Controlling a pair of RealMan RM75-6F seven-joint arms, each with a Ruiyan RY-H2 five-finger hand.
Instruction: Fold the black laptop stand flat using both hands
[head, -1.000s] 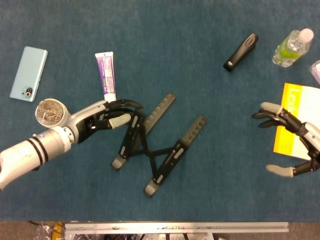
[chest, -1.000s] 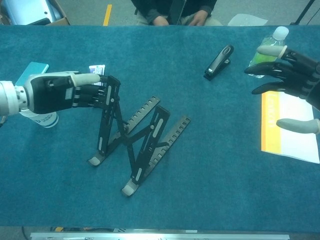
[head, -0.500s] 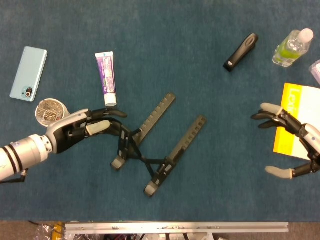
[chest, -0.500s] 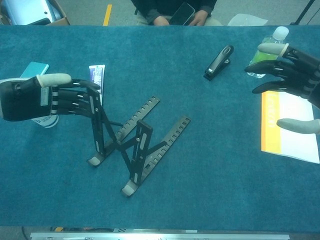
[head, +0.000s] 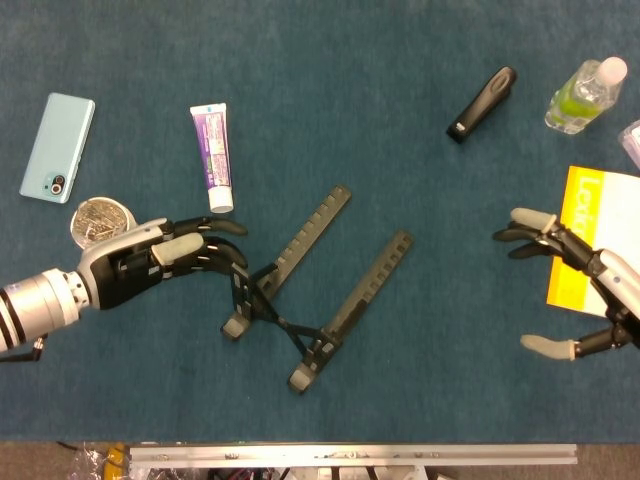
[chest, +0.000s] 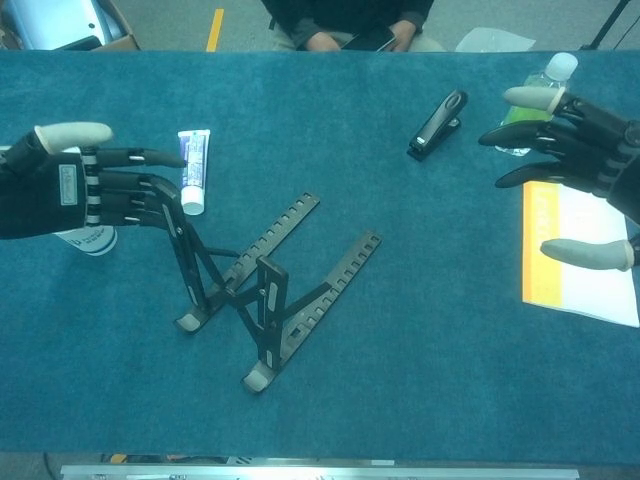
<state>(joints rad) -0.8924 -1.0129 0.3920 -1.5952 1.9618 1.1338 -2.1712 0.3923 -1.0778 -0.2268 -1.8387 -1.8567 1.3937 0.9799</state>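
Note:
The black laptop stand (head: 375, 272) lies mid-table, its two notched rails pointing up-right and its support legs raised nearly upright. In the chest view the stand (chest: 345, 265) still has its left leg raised toward my left hand. My left hand (head: 150, 265) is to the stand's left, fingers stretched out, fingertips (chest: 160, 190) touching the top of that raised leg, thumb held apart above. My right hand (head: 570, 295) hovers far to the right over the yellow booklet, fingers spread, holding nothing; the chest view shows the right hand (chest: 580, 165) well clear of the stand.
A phone (head: 57, 146), a round can (head: 100, 222) and a toothpaste tube (head: 211, 157) lie behind my left hand. At the back right are a black stapler (head: 482, 103) and a green bottle (head: 584, 93). A yellow booklet (head: 585, 240) sits at the right edge.
My left hand has drawn back to the left, and the stand's raised legs have swung more upright with it. My right hand has drifted slightly left, still spread.

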